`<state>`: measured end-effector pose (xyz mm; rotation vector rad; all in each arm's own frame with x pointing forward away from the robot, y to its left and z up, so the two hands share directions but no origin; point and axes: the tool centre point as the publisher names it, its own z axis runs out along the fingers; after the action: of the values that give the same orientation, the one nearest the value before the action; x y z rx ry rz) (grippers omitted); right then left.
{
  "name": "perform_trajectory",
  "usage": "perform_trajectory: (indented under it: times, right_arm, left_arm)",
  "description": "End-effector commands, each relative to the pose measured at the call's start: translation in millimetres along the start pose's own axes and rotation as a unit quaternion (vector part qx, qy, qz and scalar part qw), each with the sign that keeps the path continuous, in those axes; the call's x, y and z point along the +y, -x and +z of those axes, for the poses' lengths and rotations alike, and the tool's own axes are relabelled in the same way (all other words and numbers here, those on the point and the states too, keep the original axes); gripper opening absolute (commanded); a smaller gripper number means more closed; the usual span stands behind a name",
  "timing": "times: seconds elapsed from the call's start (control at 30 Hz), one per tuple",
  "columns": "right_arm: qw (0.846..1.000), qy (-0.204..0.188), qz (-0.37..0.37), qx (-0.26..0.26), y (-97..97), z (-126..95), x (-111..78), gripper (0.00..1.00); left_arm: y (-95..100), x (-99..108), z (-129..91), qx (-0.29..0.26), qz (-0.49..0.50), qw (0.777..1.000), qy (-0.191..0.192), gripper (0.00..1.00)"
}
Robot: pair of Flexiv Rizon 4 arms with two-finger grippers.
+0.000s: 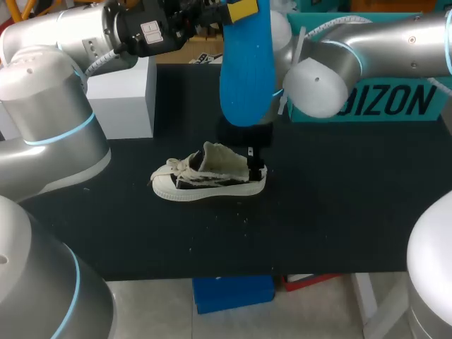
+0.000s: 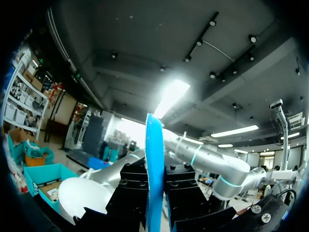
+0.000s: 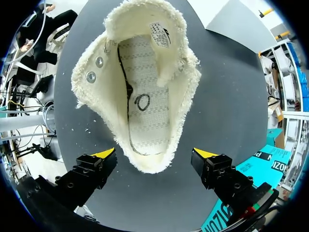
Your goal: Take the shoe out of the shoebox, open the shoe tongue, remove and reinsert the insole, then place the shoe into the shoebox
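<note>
Your left gripper (image 1: 236, 13) is up high over the far side of the table (image 1: 339, 212), pinching the blue insole (image 1: 246, 70). In the left wrist view the insole (image 2: 154, 145) shows edge-on, and the left gripper (image 2: 155, 176) has both black fingers (image 2: 133, 193) pressed on it from two sides. The insole hangs down long and flat, above and behind the shoe (image 1: 205, 180), not touching it.

The shoe stands upright on its sole near the middle of the table. Its toe points to your left and its heel to your right, with the laces (image 1: 169, 168) loose at the toe end. It is outside the shoebox (image 1: 395, 102), which sits at the far right of the table, well apart from the shoe.

Your right gripper (image 1: 254, 159) is low at the heel. In the right wrist view the right gripper (image 3: 154, 154) has its fingers spread wide, one yellow tip (image 3: 104, 153) on each side of the heel, and neither touches the shoe (image 3: 145, 92). The tongue (image 3: 145, 14) is pulled forward and the mouth is wide open, so the white stitched bottom inside shows. A corner of the shoebox (image 3: 251, 193) shows beside the right finger.

A white box (image 1: 123, 99) stands at the far left, apart from the shoe.
</note>
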<state>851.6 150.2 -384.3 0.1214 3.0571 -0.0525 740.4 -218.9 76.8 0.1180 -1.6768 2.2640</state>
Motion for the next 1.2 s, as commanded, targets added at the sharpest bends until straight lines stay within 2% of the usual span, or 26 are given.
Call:
perform_trajectory:
  times: [0.03,0.27,0.6,0.9,1.0,1.2]
  right_arm:
    - [1.0,-0.009,-0.001,0.0,0.2,2.2,5.0,1.0]
    - [1.0,0.015,-0.008,-0.001,0.0,2.3,6.4,1.0]
    - [0.993,0.113,-0.021,0.003,-0.2,0.4,6.4,1.0]
    - [0.977,0.209,-0.047,0.02,0.2,2.5,10.8,1.0]
    - [0.964,0.255,-0.063,0.031,-0.2,3.8,13.8,1.0]
    - [0.948,0.306,-0.073,0.043,-1.4,6.4,17.2,1.0]
  left_arm:
    - [-0.4,0.9,0.2,-0.001,0.001,1.0,0.0,0.0]
    - [-0.4,0.9,0.2,-0.001,0.001,1.0,0.0,0.0]
    - [-0.4,0.9,0.2,-0.001,0.001,1.0,0.0,0.0]
    - [-0.4,0.9,0.2,-0.001,0.001,1.0,0.0,0.0]
    - [-0.4,0.9,0.2,-0.001,0.001,1.0,0.0,0.0]
    - [-0.4,0.9,0.2,-0.001,0.001,1.0,0.0,0.0]
